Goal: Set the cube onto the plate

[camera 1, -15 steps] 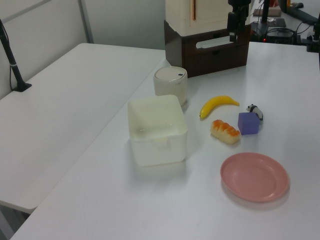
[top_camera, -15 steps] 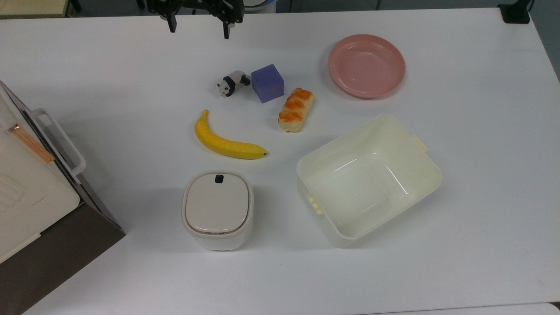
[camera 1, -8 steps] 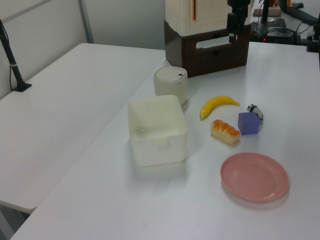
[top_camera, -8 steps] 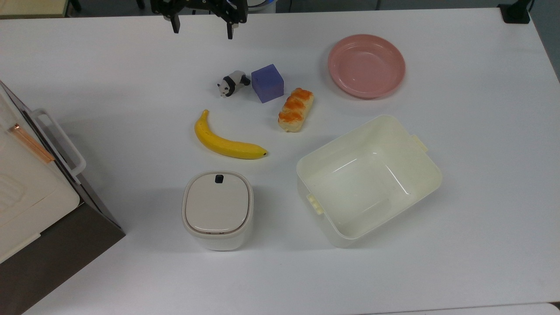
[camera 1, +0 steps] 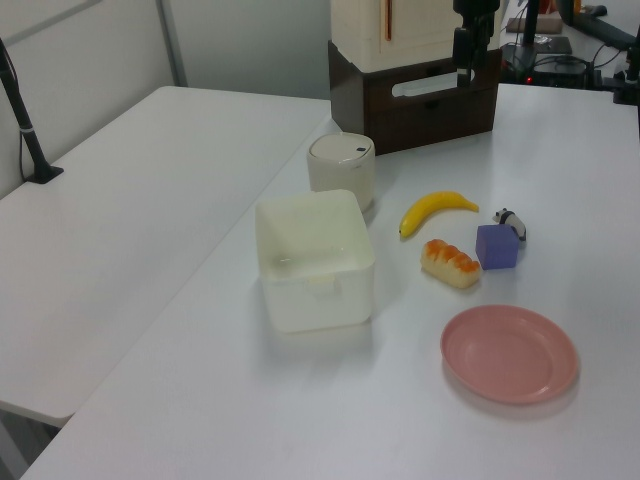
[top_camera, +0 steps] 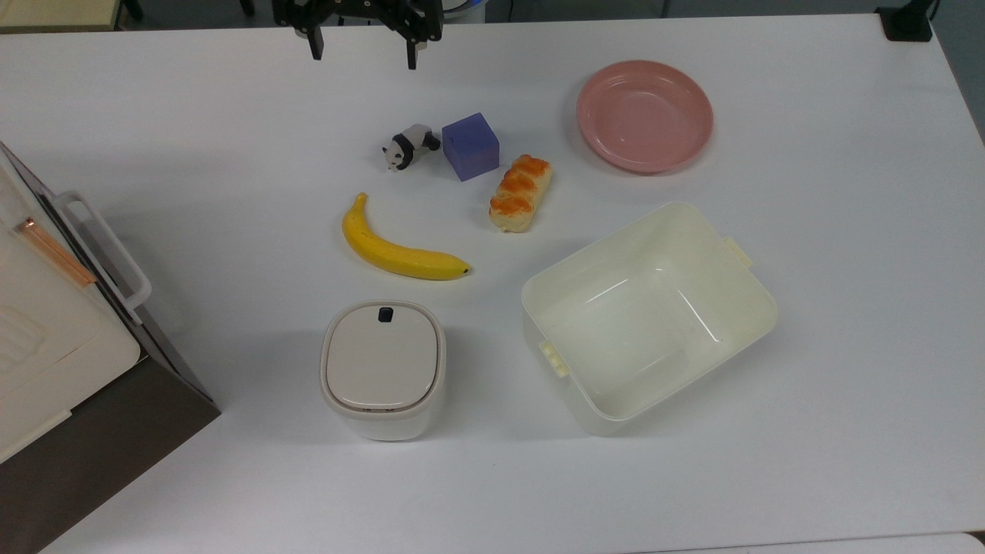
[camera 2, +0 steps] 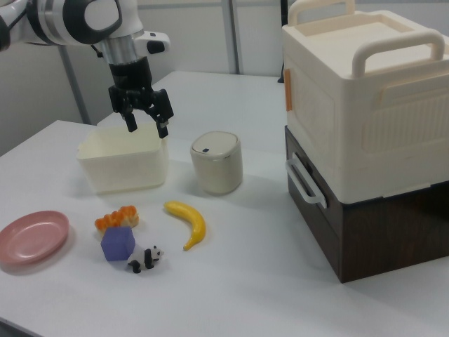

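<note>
Reading the top view from left to right: the gripper point(top_camera: 362, 55) hangs at the far edge of the table point(top_camera: 154, 115), fingers spread and holding nothing, well apart from everything. Right of it and nearer sits the panda point(top_camera: 409, 146), just beside the cube point(top_camera: 471, 145), which rests flat on the table. A bread roll point(top_camera: 521, 192) lies just right of the cube. Farther right sits the plate point(top_camera: 645, 115), bare. The tight flanking likely dictates a grip across the cube's free faces.
</note>
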`<action>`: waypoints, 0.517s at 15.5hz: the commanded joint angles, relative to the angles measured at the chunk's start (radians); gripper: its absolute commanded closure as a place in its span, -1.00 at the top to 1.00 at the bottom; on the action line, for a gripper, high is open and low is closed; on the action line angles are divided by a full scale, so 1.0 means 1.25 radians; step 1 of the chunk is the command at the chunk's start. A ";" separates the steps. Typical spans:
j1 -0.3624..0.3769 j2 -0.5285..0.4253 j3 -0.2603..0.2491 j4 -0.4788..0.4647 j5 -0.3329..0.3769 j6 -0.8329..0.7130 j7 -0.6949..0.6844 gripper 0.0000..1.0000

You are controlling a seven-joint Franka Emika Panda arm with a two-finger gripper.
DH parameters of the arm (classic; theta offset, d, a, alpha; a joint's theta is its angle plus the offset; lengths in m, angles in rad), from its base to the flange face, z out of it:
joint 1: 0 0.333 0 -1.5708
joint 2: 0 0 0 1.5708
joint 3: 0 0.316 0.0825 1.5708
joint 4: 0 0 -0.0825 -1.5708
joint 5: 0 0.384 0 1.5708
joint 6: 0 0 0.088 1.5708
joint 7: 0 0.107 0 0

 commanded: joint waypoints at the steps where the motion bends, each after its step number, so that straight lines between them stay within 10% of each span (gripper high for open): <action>1: 0.031 -0.002 -0.005 0.003 0.017 -0.029 -0.018 1.00; 8: 0.073 -0.003 -0.004 -0.019 0.017 -0.031 -0.064 1.00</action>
